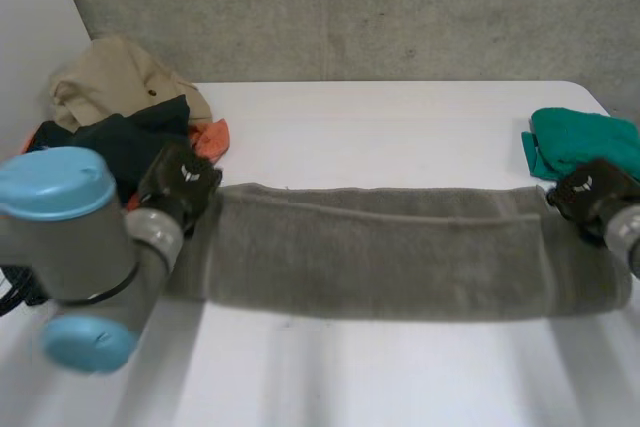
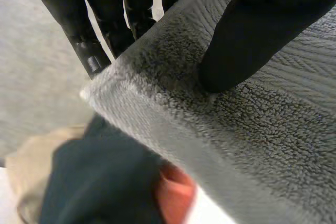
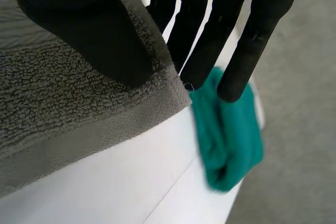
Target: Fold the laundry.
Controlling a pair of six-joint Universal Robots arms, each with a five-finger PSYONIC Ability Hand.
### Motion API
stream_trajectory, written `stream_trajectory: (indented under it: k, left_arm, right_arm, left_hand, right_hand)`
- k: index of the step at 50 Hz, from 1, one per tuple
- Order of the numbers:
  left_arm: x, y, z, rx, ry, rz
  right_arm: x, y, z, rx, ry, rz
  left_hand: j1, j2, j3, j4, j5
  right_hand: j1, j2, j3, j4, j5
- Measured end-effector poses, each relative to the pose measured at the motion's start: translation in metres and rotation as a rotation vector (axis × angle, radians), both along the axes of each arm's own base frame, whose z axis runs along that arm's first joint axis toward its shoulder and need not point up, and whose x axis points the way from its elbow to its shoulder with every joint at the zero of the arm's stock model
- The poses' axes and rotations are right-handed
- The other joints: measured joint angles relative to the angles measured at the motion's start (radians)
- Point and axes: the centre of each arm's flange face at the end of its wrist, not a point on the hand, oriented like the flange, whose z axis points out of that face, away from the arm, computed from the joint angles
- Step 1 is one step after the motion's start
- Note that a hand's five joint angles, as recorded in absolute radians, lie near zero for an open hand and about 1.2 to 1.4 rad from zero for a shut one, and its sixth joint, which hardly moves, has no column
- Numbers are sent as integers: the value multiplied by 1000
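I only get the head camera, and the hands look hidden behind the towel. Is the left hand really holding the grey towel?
Observer: Yes. The left wrist view shows the left hand pinching a corner of the grey towel, thumb on top and straight fingers behind.
Operator: And the right one?
Observer: The right wrist view shows the right hand pinching its corner the same way, thumb in front of the cloth.
Operator: Is it grabbing the green thing too?
Observer: No. That view shows the green cloth lying on the table past its fingertips, and the straight fingers grip none of it.
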Motion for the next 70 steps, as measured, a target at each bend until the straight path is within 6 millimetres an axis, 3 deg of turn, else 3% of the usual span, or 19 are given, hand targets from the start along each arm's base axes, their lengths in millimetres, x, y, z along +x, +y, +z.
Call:
stream_trajectory:
  k: [5,11,14,15,17,19,22,27,29,33,38,43,48,52,55,59,62,70]
  left_arm:
    - [-16,-34,-11,-102,32,46]
    - [-29,-60,-23,-158,54,80]
    - [-34,-68,-27,-169,61,84]
    - [-37,-70,-30,-171,63,80]
    - [-40,-70,-31,-171,64,74]
    - [-48,-65,-32,-169,68,52]
    - [-56,-54,-33,-159,70,22]
    - [-61,-33,-25,-150,73,-12]
    - [-58,-22,-17,-147,77,-20]
    - [-51,-5,-6,-138,92,-26]
    - [-41,25,6,-103,145,-49]
    - [-37,43,8,-66,195,-72]
    - [-34,50,5,-37,221,-82]
    - [-34,51,4,-29,226,-82]
    - [-34,51,4,-29,226,-81]
    - [-34,51,6,-34,228,-79]
    - [-33,51,10,-42,232,-79]
    - [-29,57,27,-75,252,-81]
  right_arm:
    - [14,-31,-9,-116,3,-1]
    - [23,-63,-20,-216,6,-17]
    - [26,-78,-24,-263,-1,-26]
    - [27,-85,-26,-287,-6,-32]
    - [29,-88,-27,-301,-9,-36]
    - [30,-92,-27,-316,-21,-51]
    - [30,-89,-25,-308,-55,-73]
    - [27,-70,-8,-253,-160,-98]
    - [25,-50,6,-199,-236,-94]
    - [16,-27,15,-107,-306,-82]
    - [-10,0,9,68,-369,-94]
    - [-25,9,-4,146,-386,-106]
    - [-32,5,-19,151,-361,-106]
    - [-36,-3,-36,154,-320,-104]
    - [-40,-10,-50,165,-291,-109]
    - [-50,-18,-57,162,-269,-151]
    - [-66,-27,-56,134,-245,-220]
    - [-114,-46,-32,-28,-56,-362]
  left_hand:
    - [0,0,0,0,0]
    - [0,0,0,0,0]
    - [-10,-18,-18,-13,-8]
    - [-298,-290,-283,-292,-252]
    - [-558,-519,-507,-522,-480]
    - [-934,-913,-888,-909,-857]
    - [-968,-995,-986,-998,-935]
    - [-968,-996,-986,-999,-935]
    - [-968,-996,-986,-999,-935]
    - [-968,-996,-986,-999,-935]
    - [-968,-996,-986,-999,-935]
    - [-968,-996,-986,-1000,-935]
    - [-968,-996,-986,-999,-935]
    - [-968,-996,-986,-1000,-935]
    - [-968,-996,-986,-999,-935]
    - [-968,-996,-986,-999,-935]
    - [-968,-996,-986,-999,-935]
    - [-968,-996,-986,-999,-935]
  right_hand:
    - [0,1,0,0,0]
    - [0,1,0,0,0]
    - [-170,-202,-207,-208,-200]
    - [-466,-507,-500,-500,-504]
    - [-639,-685,-675,-674,-691]
    - [-890,-945,-954,-953,-942]
    - [-899,-960,-980,-980,-955]
    - [-899,-960,-980,-980,-955]
    - [-899,-960,-980,-980,-955]
    - [-898,-958,-977,-978,-953]
    - [-881,-918,-925,-938,-905]
    - [-811,-852,-859,-866,-836]
    - [-731,-806,-787,-794,-761]
    - [-573,-619,-636,-644,-616]
    - [-137,-166,-194,-215,-202]
    - [-37,-7,-19,-23,-29]
    - [-37,-7,-3,-6,-23]
    - [-37,-7,-2,-3,-22]
